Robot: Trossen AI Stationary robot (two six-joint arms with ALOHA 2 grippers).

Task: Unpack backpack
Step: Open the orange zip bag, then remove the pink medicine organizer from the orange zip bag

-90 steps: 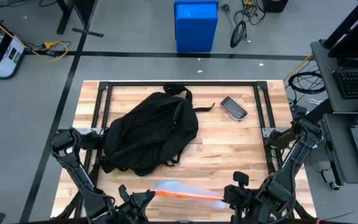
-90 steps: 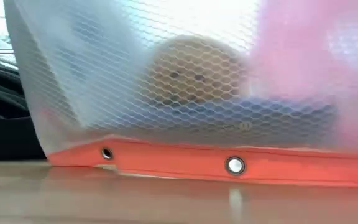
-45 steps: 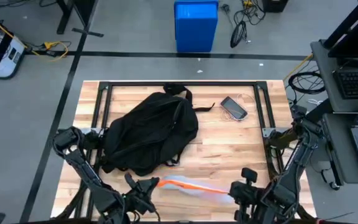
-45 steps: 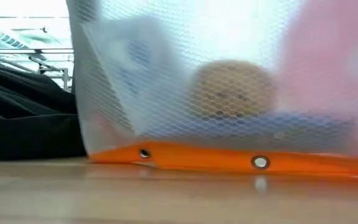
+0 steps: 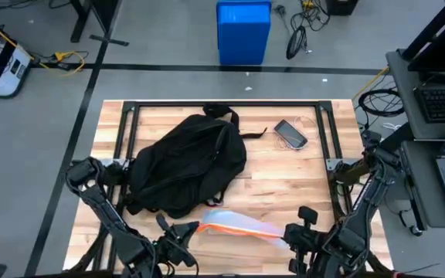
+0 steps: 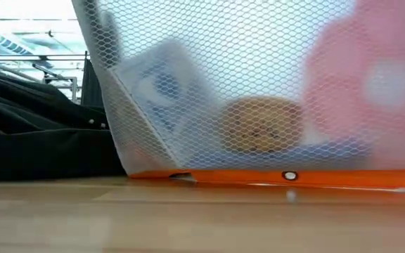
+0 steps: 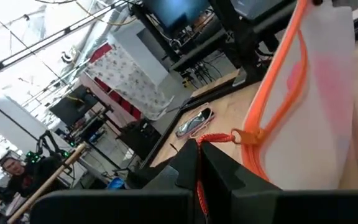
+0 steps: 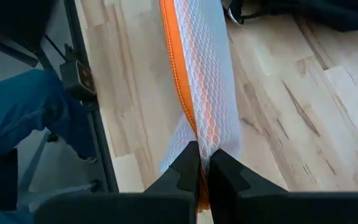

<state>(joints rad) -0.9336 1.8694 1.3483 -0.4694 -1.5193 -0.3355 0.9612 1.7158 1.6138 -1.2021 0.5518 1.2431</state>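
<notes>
The black backpack [image 5: 188, 166] lies flat on the table's middle left; neither gripper touches it. Near the front edge a white mesh pouch [image 5: 242, 226] with an orange zip edge [image 6: 287, 176] spans between both grippers. Through its mesh I see a tan round item [image 6: 262, 125], a blue-and-white box [image 6: 162, 84] and something pink [image 6: 371, 84]. My left gripper [image 5: 185, 232] is shut at the pouch's left end. My right gripper [image 5: 290, 236] is shut at its right end. My left gripper pinches the orange pull cord [image 7: 199, 177] between its two shut fingers. The cord runs up to the zip slider [image 7: 241, 135] at the pouch's left end. My right gripper pinches the pouch's right end [image 8: 199, 138] at the orange zip edge, mesh and edge together. Its fingers lie along the pouch, which stretches away from them. The pouch's orange edge rests on the table.
A small dark case [image 5: 290, 133] lies at the far right of the table, beside the backpack's top handle [image 5: 221, 113]. A black metal frame [image 5: 222, 103] borders the tabletop. Bare wood [image 5: 292, 181] shows right of the backpack.
My left gripper has moved a little toward the table's right edge. The pouch's left end has shifted right with it. The pouch has moved a little toward the far edge, and more of its white mesh side now shows from above.
</notes>
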